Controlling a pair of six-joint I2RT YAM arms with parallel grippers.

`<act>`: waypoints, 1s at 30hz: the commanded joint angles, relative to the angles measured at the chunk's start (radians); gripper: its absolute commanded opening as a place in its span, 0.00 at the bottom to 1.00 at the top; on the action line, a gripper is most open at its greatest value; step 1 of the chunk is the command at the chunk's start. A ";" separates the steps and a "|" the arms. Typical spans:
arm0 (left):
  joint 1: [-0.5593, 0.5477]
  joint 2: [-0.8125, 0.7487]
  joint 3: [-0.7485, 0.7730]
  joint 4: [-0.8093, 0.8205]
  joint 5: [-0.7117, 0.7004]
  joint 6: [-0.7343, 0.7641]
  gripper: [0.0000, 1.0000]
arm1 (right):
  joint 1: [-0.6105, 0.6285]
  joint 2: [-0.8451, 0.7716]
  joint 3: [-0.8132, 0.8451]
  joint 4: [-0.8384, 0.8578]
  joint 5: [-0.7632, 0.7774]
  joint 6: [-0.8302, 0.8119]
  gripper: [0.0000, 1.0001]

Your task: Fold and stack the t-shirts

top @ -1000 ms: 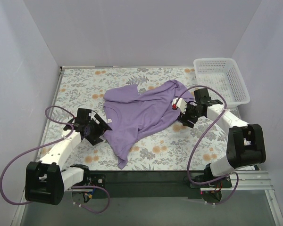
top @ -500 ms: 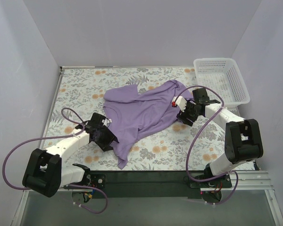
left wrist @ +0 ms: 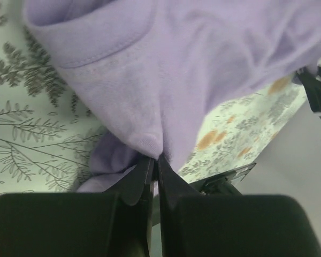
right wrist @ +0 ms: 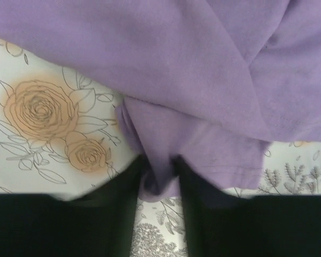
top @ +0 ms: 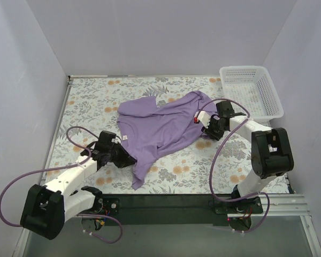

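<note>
On floral table (top: 96,91), crumpled lavender t-shirt (top: 160,128), left hand (top: 129,159) pinching it, right hand (top: 200,119) half-open astride hem (right wrist: 208,174).

A lavender t-shirt (top: 160,128) lies crumpled in the middle of the flower-patterned surface (top: 91,101), with one narrow part trailing toward the near edge. The left gripper (top: 129,160) touches the shirt's near-left edge, and the right gripper (top: 199,119) meets its right edge. A white lattice basket (top: 242,68) stands in the far right corner, apart from the shirt.
</note>
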 commanded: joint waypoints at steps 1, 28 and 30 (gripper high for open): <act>0.033 -0.067 0.103 -0.023 -0.014 0.063 0.00 | -0.007 -0.003 0.053 0.003 0.016 0.003 0.18; 0.182 -0.216 0.953 -0.059 -0.389 0.310 0.00 | -0.170 -0.500 0.577 -0.134 -0.247 0.078 0.01; 0.182 -0.337 0.845 -0.144 -0.300 0.282 0.00 | -0.191 -0.626 0.344 -0.190 -0.267 -0.037 0.01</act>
